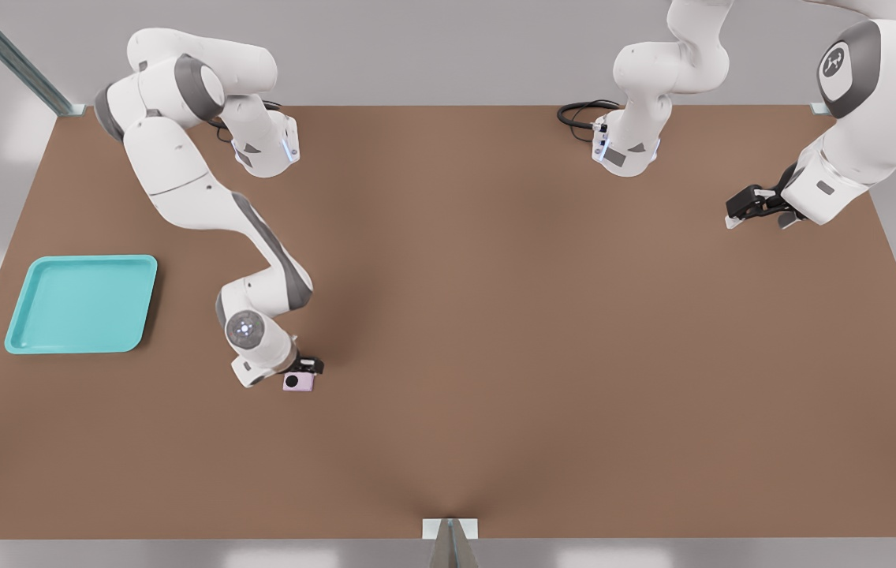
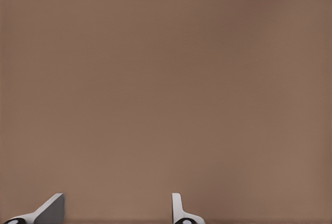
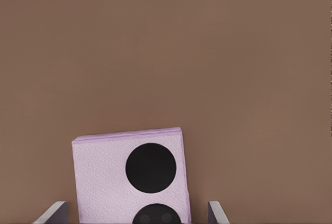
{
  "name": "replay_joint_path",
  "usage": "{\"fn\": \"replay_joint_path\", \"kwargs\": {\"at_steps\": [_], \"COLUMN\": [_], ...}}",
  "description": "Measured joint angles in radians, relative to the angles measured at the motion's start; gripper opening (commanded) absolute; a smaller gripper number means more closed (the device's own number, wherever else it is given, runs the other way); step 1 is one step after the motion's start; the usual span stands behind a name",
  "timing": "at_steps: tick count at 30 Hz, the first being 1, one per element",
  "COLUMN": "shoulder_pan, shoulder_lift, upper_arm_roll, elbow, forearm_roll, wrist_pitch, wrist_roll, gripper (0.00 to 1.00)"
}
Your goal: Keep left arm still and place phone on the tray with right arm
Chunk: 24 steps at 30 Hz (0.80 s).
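The right arm (image 1: 196, 197) reaches from its base at the far edge of the brown tabletop (image 1: 543, 331) toward the near side, its wrist bent down over the phone (image 1: 299, 382). The claw (image 1: 308, 368) sits low at the phone, its black body just above and partly over the pale pink case in the front view. In the right wrist view the phone (image 3: 132, 177) lies between the two grey fingertips (image 3: 54, 212), one on either side of it with a visible strip of tabletop between each tip and the case; the claw (image 3: 136, 214) is therefore spread apart and not clamped on anything. Whether the phone's underside rests on the tabletop or is slightly raised cannot be told, though it appears flat, face down, with two round black lenses showing, the nearer one partly cut off by the picture's edge. The phone sits slightly skewed relative to the fingers. The tray (image 1: 26, 312), turquoise with rounded corners and a raised rim, lies flat toward the front view's left, well apart from the phone and from the claw, with the right arm's forearm between them. Nothing lies in the tray. The phone is on the near-centre part of the tabletop, to the front view's right of the tray.
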<state>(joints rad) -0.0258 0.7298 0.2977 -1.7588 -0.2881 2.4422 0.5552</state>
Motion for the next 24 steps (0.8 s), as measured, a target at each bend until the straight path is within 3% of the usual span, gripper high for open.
{"fn": "replay_joint_path", "kwargs": {"at_steps": [17, 24], "shoulder_pan": [0.004, 0.007], "shoulder_lift": [0.039, 0.049], "upper_arm_roll": [0.000, 0.000], "elbow": [0.043, 0.051], "forearm_roll": [-0.058, -0.067], "wrist_pitch": [0.028, 0.029], "wrist_roll": [0.054, 0.066], "gripper": [1.00, 0.90]}}
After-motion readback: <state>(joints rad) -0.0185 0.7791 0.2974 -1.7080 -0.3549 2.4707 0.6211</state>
